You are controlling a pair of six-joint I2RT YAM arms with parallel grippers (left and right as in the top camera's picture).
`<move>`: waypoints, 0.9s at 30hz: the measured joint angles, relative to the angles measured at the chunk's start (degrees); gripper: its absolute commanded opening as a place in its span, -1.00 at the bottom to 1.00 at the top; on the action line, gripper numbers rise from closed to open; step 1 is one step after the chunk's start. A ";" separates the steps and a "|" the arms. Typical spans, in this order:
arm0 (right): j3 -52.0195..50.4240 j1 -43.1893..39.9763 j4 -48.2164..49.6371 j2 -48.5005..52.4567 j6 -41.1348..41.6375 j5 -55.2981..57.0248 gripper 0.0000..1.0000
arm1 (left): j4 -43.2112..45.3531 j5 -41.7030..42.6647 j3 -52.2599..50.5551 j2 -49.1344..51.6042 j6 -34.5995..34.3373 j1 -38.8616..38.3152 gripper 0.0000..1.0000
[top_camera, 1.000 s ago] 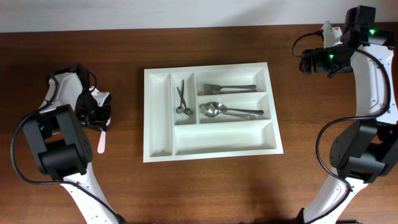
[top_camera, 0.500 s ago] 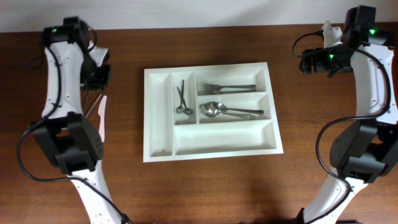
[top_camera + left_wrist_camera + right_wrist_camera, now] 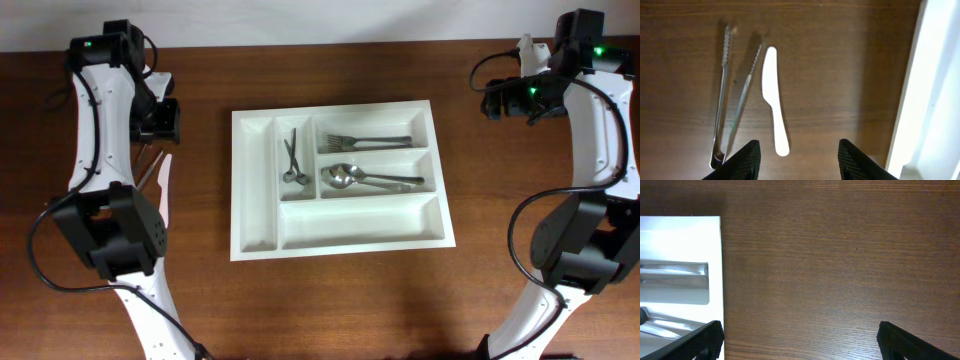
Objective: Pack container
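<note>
The container point(image 3: 257, 190), a large white compartmented tray, sits mid-table and holds forks point(image 3: 365, 141), spoons point(image 3: 368, 179) and two small spoons point(image 3: 292, 160). Its rim shows at the right edge of the left wrist view point(image 3: 922, 85) and at the left of the right wrist view point(image 3: 715, 255). Left of it on the table lie a white plastic knife point(image 3: 164, 192) point(image 3: 774, 102) and two metal knives point(image 3: 148, 170) point(image 3: 722, 95). My left gripper point(image 3: 158, 128) point(image 3: 799, 162) hangs open just behind the knives, with nothing between its fingers. Over bare wood at the back right, my right gripper point(image 3: 492, 103) point(image 3: 800, 342) stands wide open and empty.
The dark wooden table point(image 3: 520, 300) reaches all round the tray. The two arms' bases stand at the front left point(image 3: 100, 250) and front right point(image 3: 580, 250). The tray's long front compartment point(image 3: 360, 222) and its left narrow one point(image 3: 255, 185) hold nothing.
My left arm has swung from the front left toward the back of the table, and its jaws have opened. The knives now show uncovered. The right arm has not moved.
</note>
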 measured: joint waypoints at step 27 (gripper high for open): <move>0.00 0.00 0.00 0.00 0.02 0.00 0.97 | 16.33 -1.81 -26.69 0.00 0.26 5.40 0.07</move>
